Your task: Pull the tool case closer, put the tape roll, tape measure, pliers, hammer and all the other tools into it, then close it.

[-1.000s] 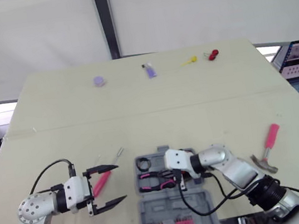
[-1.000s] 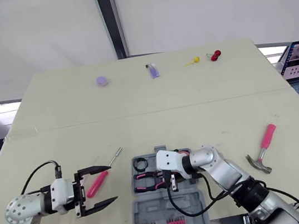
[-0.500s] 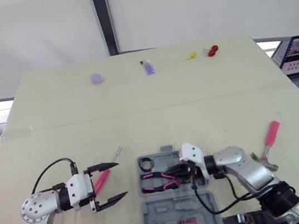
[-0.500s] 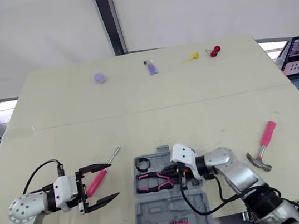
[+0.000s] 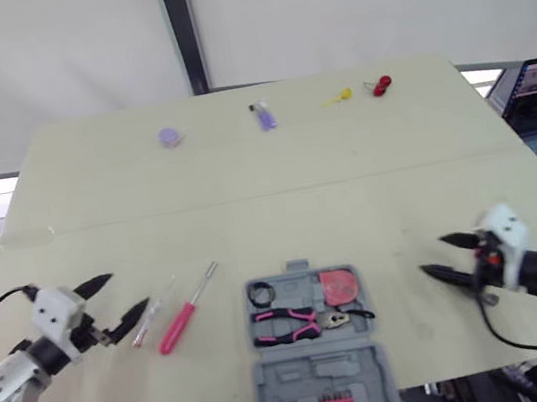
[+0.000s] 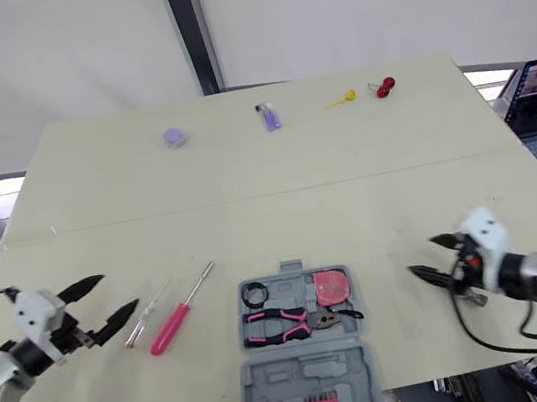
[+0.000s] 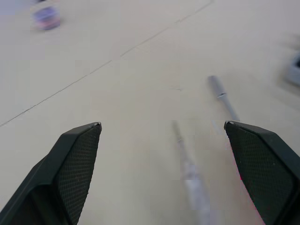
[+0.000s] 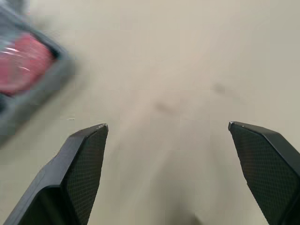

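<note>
Fingers (image 7: 70,173) of the left gripper (image 5: 128,291) are spread and empty. The slim clear screwdriver (image 5: 148,323) lies just past their tips with the pink-handled screwdriver (image 5: 178,328) beside it, both slanting shaft-first away from the robot, between gripper and open tool case (image 5: 314,371). The right gripper (image 5: 432,255), also spread and empty, sits across the case, well apart, so the left arm is nearer.

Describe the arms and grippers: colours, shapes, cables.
Both arms are silver-grey with a white wrist block. Left gripper and right gripper each have two black tapered fingers with cross-hatched pads. A black cable loops off each wrist.
</note>
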Controlling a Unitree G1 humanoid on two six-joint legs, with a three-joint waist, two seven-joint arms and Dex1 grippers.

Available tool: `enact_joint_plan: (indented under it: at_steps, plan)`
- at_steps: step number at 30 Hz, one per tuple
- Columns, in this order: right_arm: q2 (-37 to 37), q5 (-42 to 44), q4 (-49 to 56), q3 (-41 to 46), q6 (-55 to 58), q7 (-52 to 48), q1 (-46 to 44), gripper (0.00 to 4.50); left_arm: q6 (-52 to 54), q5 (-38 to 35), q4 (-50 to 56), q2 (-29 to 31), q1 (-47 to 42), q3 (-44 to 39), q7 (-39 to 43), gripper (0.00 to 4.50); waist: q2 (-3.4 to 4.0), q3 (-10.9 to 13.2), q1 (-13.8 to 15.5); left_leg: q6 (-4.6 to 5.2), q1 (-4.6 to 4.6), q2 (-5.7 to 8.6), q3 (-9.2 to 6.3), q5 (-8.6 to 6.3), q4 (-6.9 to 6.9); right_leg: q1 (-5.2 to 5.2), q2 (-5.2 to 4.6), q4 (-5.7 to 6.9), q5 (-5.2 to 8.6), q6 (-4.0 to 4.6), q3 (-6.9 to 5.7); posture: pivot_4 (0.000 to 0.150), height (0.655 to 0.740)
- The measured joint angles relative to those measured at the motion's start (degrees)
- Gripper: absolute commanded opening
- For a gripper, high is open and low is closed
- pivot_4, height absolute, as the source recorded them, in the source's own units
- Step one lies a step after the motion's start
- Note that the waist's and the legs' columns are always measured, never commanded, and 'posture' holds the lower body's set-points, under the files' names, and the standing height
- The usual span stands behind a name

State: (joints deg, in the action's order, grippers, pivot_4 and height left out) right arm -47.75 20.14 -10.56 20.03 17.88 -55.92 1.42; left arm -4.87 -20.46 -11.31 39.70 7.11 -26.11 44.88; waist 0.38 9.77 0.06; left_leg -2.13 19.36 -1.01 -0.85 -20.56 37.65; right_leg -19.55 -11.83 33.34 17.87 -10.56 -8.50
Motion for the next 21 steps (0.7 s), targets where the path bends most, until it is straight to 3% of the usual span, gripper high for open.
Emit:
enact_joint_plan:
  at_steps: [4, 11, 16, 21]
  plan:
    - [-2.04, -0.03, -14.01, 6.86, -5.17, 1.81, 0.05, 4.44, 1.95, 2.71, -3.15, 0.51, 1.30, -3.53, -6.66, 4.50, -0.09, 0.07, -0.23, 0.00, -0.09, -0.03, 0.06, 0.00, -0.05, 0.02, 0.01, 0.00, 0.00, 0.00, 0.04, 0.150, 0.7400]
    - [-2.19, -0.07, -30.80, 10.96, -12.24, 5.58, -1.09, 4.44, 6.84, 3.88, -5.99, 0.05, 2.99, -7.33, -15.81, 4.50, -0.08, 0.11, -0.39, -0.01, -0.18, -0.04, 0.21, 0.01, -0.31, -0.03, 0.01, -0.18, 0.00, 0.00, 0.11, 0.150, 0.7400]
    - [-2.38, 0.02, -34.55, 11.68, -14.00, 5.77, -2.61, 4.44, 9.27, 3.89, -5.92, -0.22, 4.43, -7.49, -16.89, 4.50, -0.07, 0.13, -0.43, -0.02, -0.21, -0.05, 0.25, 0.01, -0.29, -0.03, 0.01, -0.14, 0.00, 0.00, 0.18, 0.150, 0.7400]
    - [-3.34, 1.01, -30.99, 11.58, -11.41, 3.38, -2.21, 4.44, 10.76, 2.80, -3.31, -0.23, 4.56, -7.22, -14.71, 4.50, -0.06, 0.13, -0.28, -0.02, -0.19, -0.05, 0.25, 0.01, -0.28, -0.04, 0.01, -0.15, 0.00, 0.00, 0.18, 0.150, 0.7400]
